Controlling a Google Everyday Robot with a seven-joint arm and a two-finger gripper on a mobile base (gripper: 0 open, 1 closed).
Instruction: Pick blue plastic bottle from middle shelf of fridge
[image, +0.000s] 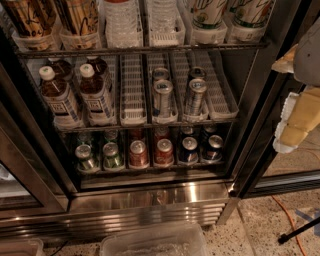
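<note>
The fridge (150, 200) stands open in front of me, with black frames and a shiny steel base. On its middle shelf (133, 90), fitted with long white ribbed lane trays, several blue plastic bottles of brown drink stand at the left. Two are in front (59, 97) (95, 94) and others stand behind them. All have white caps and white labels with blue print. Slim silver-blue cans (162, 97) (195, 94) stand in the lanes to their right. My gripper (296, 120), padded in yellow and white, hangs at the right edge, outside the fridge and well right of the bottles, holding nothing visible.
The top shelf holds large bottles and cups in clear bins (120, 30). The bottom shelf holds green, red and dark cans (137, 152). A black door frame (260, 125) stands between gripper and shelves. A clear bin (155, 242), orange cable (290, 225) and black stand leg (300, 232) lie on the floor.
</note>
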